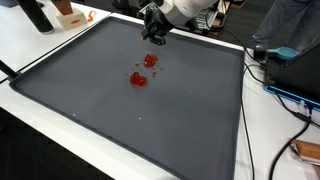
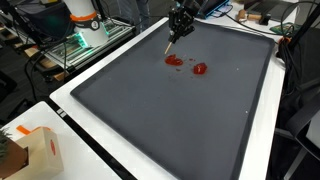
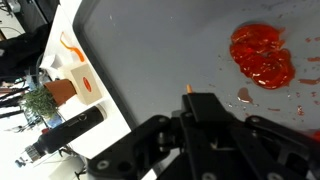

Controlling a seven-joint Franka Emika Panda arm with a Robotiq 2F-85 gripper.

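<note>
My gripper (image 1: 153, 38) hangs over the far part of a large dark grey mat (image 1: 120, 130). The black fingers (image 3: 200, 108) are closed on a thin stick with an orange tip (image 3: 187, 89), which slants down from the gripper (image 2: 178, 28) toward the mat in an exterior view. Two wet red blobs lie on the mat just below: one (image 1: 150, 61) close to the gripper, another (image 1: 138, 79) a little nearer the front. In the wrist view the larger red blob (image 3: 262, 55) sits ahead and to the right of the stick's tip, with small red specks (image 3: 245, 95) beside it.
The mat (image 2: 150, 130) lies on a white table. A cardboard box with an orange mark (image 3: 80, 75), a black bottle (image 3: 65, 128) and a small plant (image 3: 38, 100) stand past one edge. Cables (image 1: 285, 95) and a person (image 1: 290, 25) are at another side.
</note>
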